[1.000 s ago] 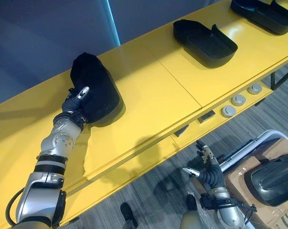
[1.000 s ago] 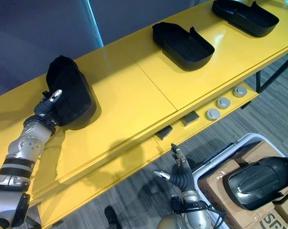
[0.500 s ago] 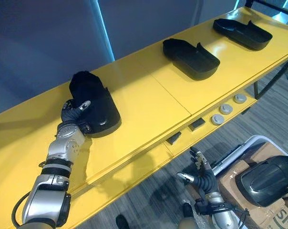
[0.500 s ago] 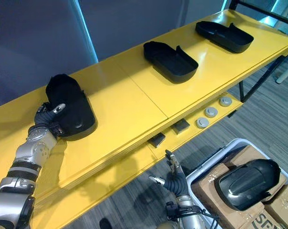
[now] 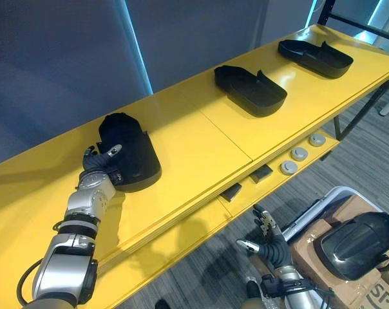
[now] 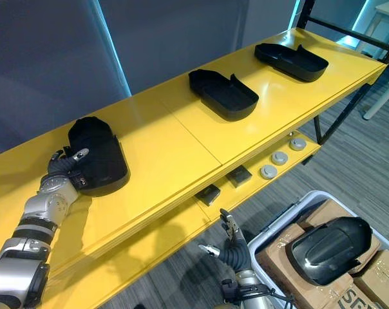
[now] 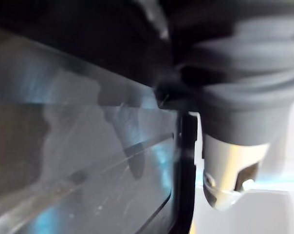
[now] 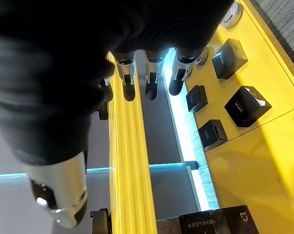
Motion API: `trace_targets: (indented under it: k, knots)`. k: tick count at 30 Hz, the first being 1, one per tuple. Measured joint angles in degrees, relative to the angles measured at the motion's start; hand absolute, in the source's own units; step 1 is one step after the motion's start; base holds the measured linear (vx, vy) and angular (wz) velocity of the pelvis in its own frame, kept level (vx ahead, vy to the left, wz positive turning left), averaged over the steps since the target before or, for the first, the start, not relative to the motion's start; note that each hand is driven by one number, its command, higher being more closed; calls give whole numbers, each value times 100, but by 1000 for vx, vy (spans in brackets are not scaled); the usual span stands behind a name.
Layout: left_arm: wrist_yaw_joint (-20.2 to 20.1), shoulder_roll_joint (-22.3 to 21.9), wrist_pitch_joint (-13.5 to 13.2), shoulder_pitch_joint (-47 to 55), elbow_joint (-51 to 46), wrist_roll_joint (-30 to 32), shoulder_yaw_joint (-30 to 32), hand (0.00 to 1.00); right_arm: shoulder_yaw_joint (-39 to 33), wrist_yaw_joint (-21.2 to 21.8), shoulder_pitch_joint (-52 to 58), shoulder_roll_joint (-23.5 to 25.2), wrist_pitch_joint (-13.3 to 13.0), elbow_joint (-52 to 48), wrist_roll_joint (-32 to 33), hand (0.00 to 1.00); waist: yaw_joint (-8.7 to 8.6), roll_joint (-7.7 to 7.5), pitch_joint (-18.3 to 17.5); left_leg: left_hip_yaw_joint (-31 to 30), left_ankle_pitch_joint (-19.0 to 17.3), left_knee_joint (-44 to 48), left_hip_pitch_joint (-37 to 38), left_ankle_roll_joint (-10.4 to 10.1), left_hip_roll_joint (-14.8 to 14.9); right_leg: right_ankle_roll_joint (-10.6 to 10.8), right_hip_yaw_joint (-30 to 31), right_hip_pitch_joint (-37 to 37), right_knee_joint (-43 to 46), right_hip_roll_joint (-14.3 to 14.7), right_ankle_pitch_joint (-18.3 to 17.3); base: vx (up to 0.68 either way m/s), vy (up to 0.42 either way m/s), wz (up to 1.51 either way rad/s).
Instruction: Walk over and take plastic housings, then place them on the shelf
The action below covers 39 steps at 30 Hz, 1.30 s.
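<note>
Black housing (image 5: 129, 151) beside left hand (image 5: 96, 166) lies crosswise on shelf (image 5: 201, 141), domed end rearward.

Little text clear enough to read. Cardboard box (image 5: 312, 250), just beside the right hand (image 5: 269, 244): partial dark lettering, "SF", cut off at the edge. Black blocks (image 8: 240, 105) beyond the same hand: small pale marks, illegible.

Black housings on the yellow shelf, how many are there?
3: left housing by the left hand, middle housing, far housing at the right end. More may lie past the edges.
</note>
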Motion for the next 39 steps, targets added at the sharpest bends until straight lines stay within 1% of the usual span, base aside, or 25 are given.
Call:
trace_targets:
  k: [2, 7, 8, 9, 11, 14, 17, 19, 21, 23, 24, 25, 26, 27, 28, 29, 31, 32, 33, 34, 35, 36, 37, 38, 39]
  knots:
    - [226, -40, -76, 1, -8, -116, 4, 0, 86, 1, 81, -1, 0, 0, -3, 0, -3, 2, -14, 0, 0, 0, 2, 0, -1, 0, 0, 4, 0, 0, 0, 0, 0, 0]
    - [257, -68, -130, 11, -141, -121, 23, 0, 103, 4, 168, 22, -1, 0, -8, 0, 2, 14, -90, 0, 1, 0, 8, 1, -2, -1, -6, 19, -15, 0, 1, 0, 0, 0]
    - [271, -68, -130, 13, -227, -11, 24, 0, 101, 5, 190, 36, -3, 0, -8, 0, 2, 21, -133, -7, 1, 0, 19, 1, -2, -1, -19, 51, -36, 0, 1, 14, 6, 4]
    - [304, -67, -134, 12, -318, 286, 25, 0, 102, 11, 227, 47, -7, 0, -8, 0, 2, 31, -177, -16, 1, 0, 34, 1, -2, -3, -42, 96, -76, 0, 4, 13, 7, 4]
    - [317, -60, -194, 11, -459, 658, 40, 0, 107, 20, 301, 64, -8, 0, -8, 0, 16, 59, -290, -16, -3, -1, 36, -4, -2, -5, -50, 107, -89, 0, 5, 0, 0, 0]
    - [219, -51, -280, -48, -757, 894, 71, 0, 118, 50, 324, 88, -10, 4, -7, 0, 12, 99, -393, -67, -10, -2, 121, -12, 0, -5, -140, 272, -149, -2, 4, 5, 5, 8]
    - [211, -21, -212, -100, -862, 1157, 71, 0, 159, 54, 344, 88, -79, 10, -7, 0, 29, 201, -547, -77, -20, -4, 117, -23, 1, -4, -158, 291, -173, -2, 5, -3, 2, 2]
    - [147, 6, -38, -115, -853, 1436, 70, 0, 203, 55, 350, 65, -90, 21, -7, 0, 48, 328, -688, -107, -19, -4, 115, -23, 2, -4, -187, 313, -175, -2, 4, -5, 5, 5]
    - [47, 52, -22, -139, -813, 1502, 63, 0, 205, 54, 361, 65, -109, 58, -7, 0, 52, 387, -728, -186, -18, -4, 123, -21, 3, -4, -266, 387, -181, -2, 2, -8, 1, 16]
    - [-14, 186, -107, -182, -679, 1600, 62, 0, 211, 44, 350, 61, -115, 128, -8, 0, 91, 399, -741, -220, -13, -4, 142, -16, 6, -2, -300, 433, -179, -1, -1, -20, 3, 11]
    - [-81, 357, -294, -181, -652, 1581, 69, 0, 213, 0, 325, 45, -127, 203, -15, 0, 129, 396, -748, -222, -15, -4, 146, -18, 6, -1, -299, 438, -178, -2, -2, 0, 0, 0]
    - [-266, 477, -618, -155, -754, 1450, 156, 0, 208, -89, 330, 38, -127, 260, -32, 0, 210, 395, -765, -222, -16, -1, 148, -17, 6, -1, -296, 437, -177, -1, -1, 0, 0, 0]
    - [-337, 518, -764, -50, -975, 1352, 266, 0, 203, -135, 331, 42, -127, 276, -37, 0, 240, 394, -788, -222, -16, 1, 147, -17, 5, -1, -294, 432, -177, -1, -1, -2, 7, -4]
    - [-435, 565, -1095, 401, -1770, 1139, 572, 0, 198, -240, 332, 66, -128, 276, -64, 0, 298, 390, -857, -217, -26, 29, 146, -22, 4, 0, -269, 417, -180, -1, -3, 27, 6, -11]
    - [-483, 528, -1498, 1041, -2741, 866, 820, 0, 179, -363, 338, 105, -131, 275, -160, 0, 356, 381, -936, -243, -120, 176, 116, -26, 10, 7, -224, 415, -183, -3, -11, 35, 8, -24]
    - [-603, 286, -1862, 1978, -3933, 612, 1158, 0, 142, -488, 326, 160, -135, 267, -269, 0, 437, 356, -968, -471, -322, 557, 46, -40, 18, 11, -121, 420, -198, -22, -21, 34, 1, -35]
    - [-609, -274, -2219, 3091, -5180, 490, 1382, 0, 55, -634, 322, 194, -160, 259, -351, 0, 593, 353, -1026, -915, -554, 971, -35, -68, 28, 15, 85, 400, -199, -37, -26, 27, -6, -63]
    - [-532, -1291, -2598, 4470, -6546, 543, 1271, 0, -170, -811, 314, 212, -194, 232, -438, 0, 785, 342, -1024, -1472, -937, 1406, -51, -187, 52, 37, 349, 382, -183, -4, -46, 21, 17, -77]
    - [-523, -1746, -2752, 4969, -6960, 660, 1069, 0, -317, -886, 315, 206, -202, 216, -436, 0, 831, 361, -1036, -1599, -1131, 1563, -48, -269, 87, 50, 424, 390, -169, 28, -56, 16, 112, -78]
    - [-517, -2403, -3006, 5672, -7342, 916, 564, 0, -626, -1029, 325, 220, -205, 199, -430, 0, 857, 390, -1055, -1621, -1556, 1752, -21, -361, 168, 76, 526, 395, -130, 108, -71, -3, 143, -45]
    - [-523, -2586, -3112, 5880, -7344, 1005, 284, 0, -823, -1119, 306, 286, -204, 204, -426, 0, 869, 301, -1034, -1579, -1690, 1894, -15, -379, 159, 85, 645, 390, -96, 104, -75, -46, 185, -67]
    - [-636, -2645, -3222, 6022, -7221, 1068, -155, 0, -1061, -1272, 360, 443, -213, 54, -351, 0, 860, 157, -1040, -1424, -1921, 2128, -23, -401, 172, 121, 900, 337, -120, 121, -61, -83, 113, -69]
    - [-668, -2637, -3225, 6015, -7164, 1168, -300, 0, -1104, -1320, 431, 508, -227, -44, -268, 0, 847, 82, -1041, -1313, -1968, 2182, -7, -397, 193, 149, 1042, 301, -155, 142, -60, -122, 103, -102]
    - [-684, -2636, -3256, 5987, -7102, 1422, -622, 0, -1176, -1338, 611, 638, -277, -228, -134, 0, 788, -33, -1048, -1065, -2031, 2242, 54, -381, 219, 105, 1342, 215, -245, 186, 55, -110, 73, -104]
    - [-736, -2635, -3292, 5924, -7001, 1476, -832, 0, -1232, -1335, 743, 692, -336, -354, 6, 0, 745, -107, -1017, -852, -2090, 2317, 106, -389, 263, -25, 1455, 170, -331, 208, 216, -104, 82, -134]
